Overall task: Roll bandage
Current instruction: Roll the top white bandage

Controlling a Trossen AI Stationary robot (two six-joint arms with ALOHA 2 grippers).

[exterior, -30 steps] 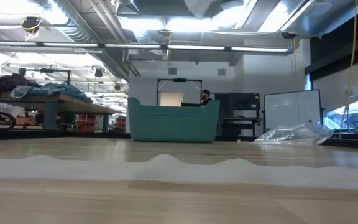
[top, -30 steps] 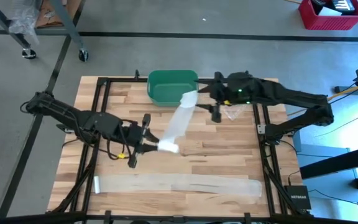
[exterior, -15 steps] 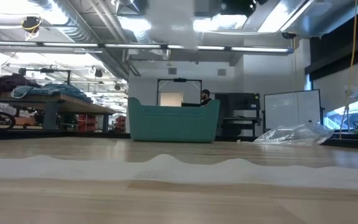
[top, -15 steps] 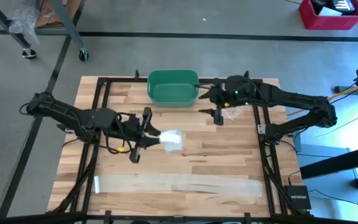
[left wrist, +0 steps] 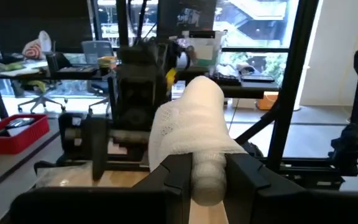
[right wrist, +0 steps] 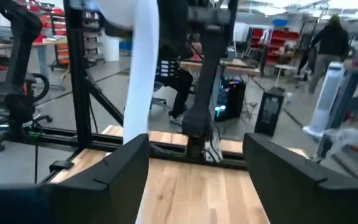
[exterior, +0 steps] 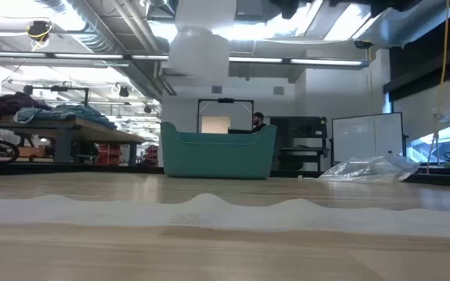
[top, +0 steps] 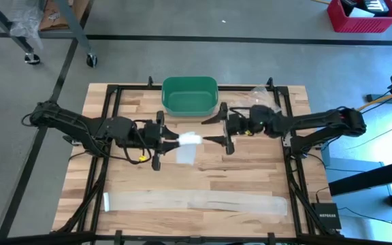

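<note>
Desk (top: 237, 177): we are looking down on a butcher-block top inside a black frame, carrying everything listed below.

Flat bandage strip (top: 192, 201): we are finding a long white length lying unrolled along the near edge, running left to right; in the low view it is showing as a pale rippled band (exterior: 209, 211).

Green bin (top: 190, 95): we are seeing it sitting at the far middle of the desk, well apart from both arms.

Left gripper (top: 163, 139): we are seeing it hanging above the centre-left of the desk, its fingers (left wrist: 173, 177) pinching a bandage roll.

Right gripper (top: 218, 128): we are seeing it hanging just right of the roll, facing the left one, fingers (right wrist: 123, 165) spread wide and gripping nothing.

Bandage roll (top: 190, 139): we are finding it raised off the desk between the two grippers, clamped at its end in the left fingers; the left wrist view is showing the white gauze cylinder (left wrist: 191, 127) sticking out forward. A loose white tail (top: 185, 154) is hanging down from it toward the desk.

Clear plastic wrapper (top: 263, 92): we are seeing it lying crumpled at the far right of the desk.
</note>
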